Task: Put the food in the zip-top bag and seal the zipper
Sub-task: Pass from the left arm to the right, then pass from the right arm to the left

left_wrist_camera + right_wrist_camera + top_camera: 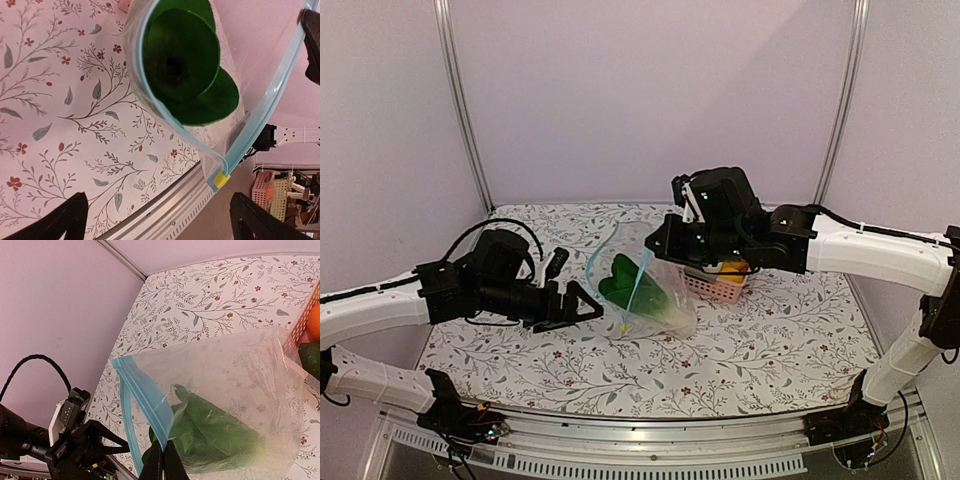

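Note:
The clear zip-top bag (665, 300) stands open on the table with the green-leaved bok choy (622, 282) inside it. My right gripper (655, 250) is shut on the light-blue zipper (145, 400) and holds that mouth edge up; in the right wrist view its fingers (164, 460) pinch the strip. My left gripper (582, 306) is open and empty just left of the bag mouth. Its view (160, 227) shows the bok choy leaves (185, 65), the zipper (170, 120) and a yellow slider (221, 179). An orange fruit (314, 322) lies in the basket. The red-pink fruit is out of view.
The pink slatted basket (720, 290) stands right of the bag, under my right arm, holding the orange fruit (732, 267) and a dark green item (311, 357). The table's metal front rail (165, 210) runs along the table's front edge, well in front of the bag.

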Action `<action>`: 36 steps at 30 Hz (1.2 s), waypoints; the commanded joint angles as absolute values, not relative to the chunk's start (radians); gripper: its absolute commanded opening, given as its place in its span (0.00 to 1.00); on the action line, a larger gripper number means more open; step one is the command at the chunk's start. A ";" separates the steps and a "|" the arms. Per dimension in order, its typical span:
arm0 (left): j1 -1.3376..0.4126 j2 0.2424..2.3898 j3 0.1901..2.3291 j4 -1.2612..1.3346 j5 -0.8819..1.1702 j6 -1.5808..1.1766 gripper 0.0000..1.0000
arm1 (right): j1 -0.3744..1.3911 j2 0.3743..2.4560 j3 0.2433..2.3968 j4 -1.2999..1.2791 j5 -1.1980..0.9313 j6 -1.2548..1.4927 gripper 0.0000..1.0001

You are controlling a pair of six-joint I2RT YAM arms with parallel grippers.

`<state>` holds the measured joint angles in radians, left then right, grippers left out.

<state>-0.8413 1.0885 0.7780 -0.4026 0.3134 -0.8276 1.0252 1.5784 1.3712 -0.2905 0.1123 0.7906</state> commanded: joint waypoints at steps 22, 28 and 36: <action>-0.945 1.233 0.706 -0.017 0.272 -1.117 0.59 | 1.027 1.587 1.370 -0.268 0.189 0.807 0.00; -0.945 1.248 0.696 0.027 0.228 -1.127 0.46 | 1.029 1.584 1.364 -0.266 0.183 0.804 0.00; -0.928 1.237 0.738 0.010 0.207 -1.082 0.00 | 1.028 1.562 1.335 -0.293 0.212 0.808 0.00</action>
<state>-0.9318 1.2518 0.7044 0.0311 0.2344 -1.1313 1.0267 1.5913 1.3544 -0.2771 0.1680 0.8009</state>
